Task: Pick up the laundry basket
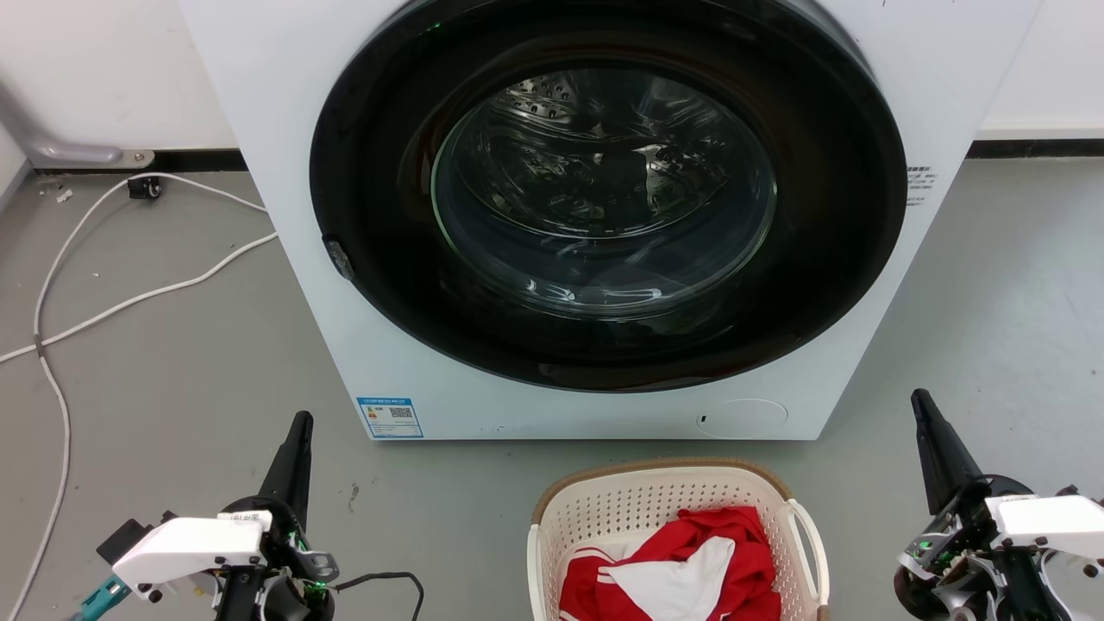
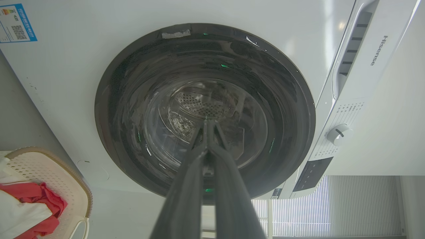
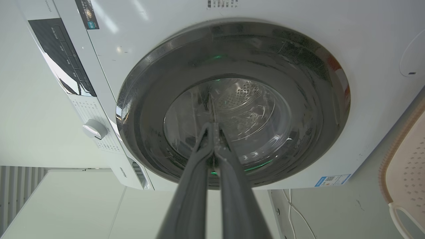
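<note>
- On the grey floor in the head view, the laundry basket sits at bottom centre, just in front of the washing machine, with red and white clothes inside. The left gripper and right gripper flank it, both well apart from it.
- In the left wrist view, the left gripper's fingers are pressed together on nothing, pointing at the round door; the laundry basket lies at the lower left.
- In the right wrist view, the right gripper's fingers meet at the tips, empty; the laundry basket lies at the right edge.
</note>
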Tool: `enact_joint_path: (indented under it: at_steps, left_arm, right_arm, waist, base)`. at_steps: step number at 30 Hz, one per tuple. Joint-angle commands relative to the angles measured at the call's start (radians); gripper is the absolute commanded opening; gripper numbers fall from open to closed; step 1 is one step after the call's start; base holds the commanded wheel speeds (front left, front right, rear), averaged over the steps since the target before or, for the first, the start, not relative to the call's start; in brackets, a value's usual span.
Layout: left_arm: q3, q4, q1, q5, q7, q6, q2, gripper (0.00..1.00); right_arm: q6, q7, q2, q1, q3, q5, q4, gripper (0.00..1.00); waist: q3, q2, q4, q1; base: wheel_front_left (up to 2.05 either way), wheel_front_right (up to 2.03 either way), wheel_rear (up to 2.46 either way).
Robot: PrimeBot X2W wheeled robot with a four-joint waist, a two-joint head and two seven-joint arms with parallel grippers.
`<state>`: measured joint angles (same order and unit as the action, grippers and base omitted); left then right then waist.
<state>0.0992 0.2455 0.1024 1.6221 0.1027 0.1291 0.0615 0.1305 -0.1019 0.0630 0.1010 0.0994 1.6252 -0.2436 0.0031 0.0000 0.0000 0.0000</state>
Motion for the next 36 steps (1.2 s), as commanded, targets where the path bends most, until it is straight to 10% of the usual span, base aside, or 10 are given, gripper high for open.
enact_joint_path:
  at_steps: [1, 12, 13, 36]
  left_arm:
    - [0.002, 0.001, 0.009, -0.003, 0.001, 0.003, 0.0, 0.0]
    - [0.004, 0.001, 0.01, -0.006, 0.004, 0.003, -0.002, 0.0]
    - [0.002, 0.0, 0.0, -0.001, 0.001, 0.0, -0.001, 1.0]
    - [-0.048, -0.05, 0.025, -0.28, -0.101, 0.0, -0.006, 1.0]
  right_arm:
    - [0.0, -0.002, -0.003, 0.011, 0.002, -0.007, -0.002, 0.0]
    - [0.0, -0.004, -0.005, 0.011, 0.004, -0.007, -0.002, 0.0]
    - [0.0, -0.001, -0.002, 0.001, 0.003, -0.005, 0.0, 1.0]
    - [0.0, 0.1, -0.003, -0.002, -0.034, -0.281, 0.049, 1.0]
  waist:
    - [0.0, 0.0, 0.0, 0.0]
    - [0.0, 0.0, 0.0, 0.0]
    - [0.0, 0.0, 0.0, 0.0001]
    - [-0.001, 0.0, 0.005, 0.0001]
  base:
    - [0.0, 0.0, 0.0]
    - [0.0, 0.0, 0.0]
    - [0.0, 0.0, 0.0]
    - [0.0, 0.0, 0.0]
